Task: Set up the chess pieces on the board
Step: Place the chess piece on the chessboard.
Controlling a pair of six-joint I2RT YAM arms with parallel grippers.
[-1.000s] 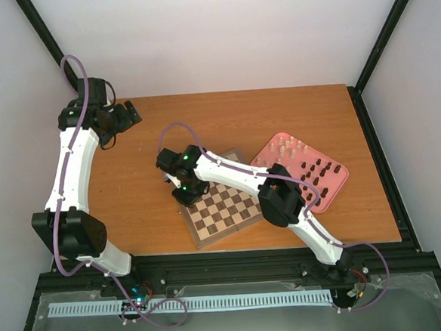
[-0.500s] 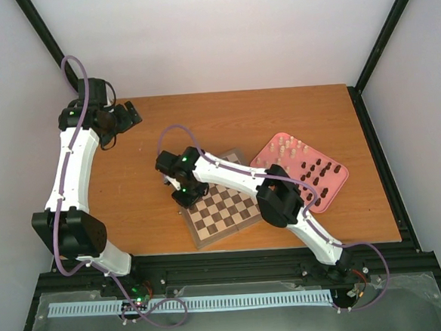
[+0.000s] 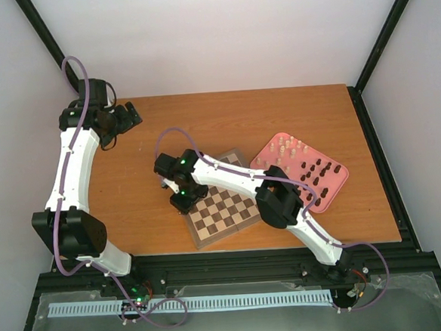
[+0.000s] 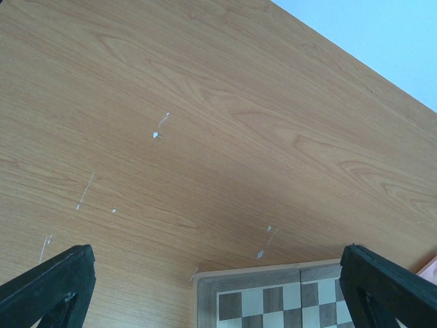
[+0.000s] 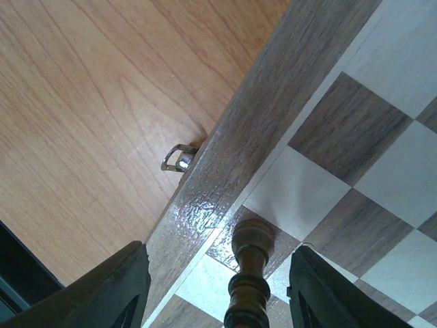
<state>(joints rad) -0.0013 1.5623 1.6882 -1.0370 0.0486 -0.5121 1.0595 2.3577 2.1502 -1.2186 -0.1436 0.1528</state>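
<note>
- Your right claw stands released. Its two dark fingers are spread, and a gap shows on either side of the dark brown chess piece between them.
- That piece sits over a dark square in the edge row of the board, just inside the brown border. The bottom of the wrist view cuts off its near end.
- A small metal clasp sticks out from the side of the board just beside that spot, above the desk.
- In the overhead view your right arm reaches across the board to about the middle of its left edge, and the claw hides the piece from above.
- There the board lies turned at an angle to the desk's edges, near the middle of the desk.
- To the right of the board lies a pink tray. It holds the cream pieces at its far end and the dark pieces nearer its middle.
- Your left claw is released too, fingers wide apart with nothing between them. It hangs over bare desk at the far left corner, well apart from the board, and only the board's corner shows at the bottom of its wrist view.
</note>
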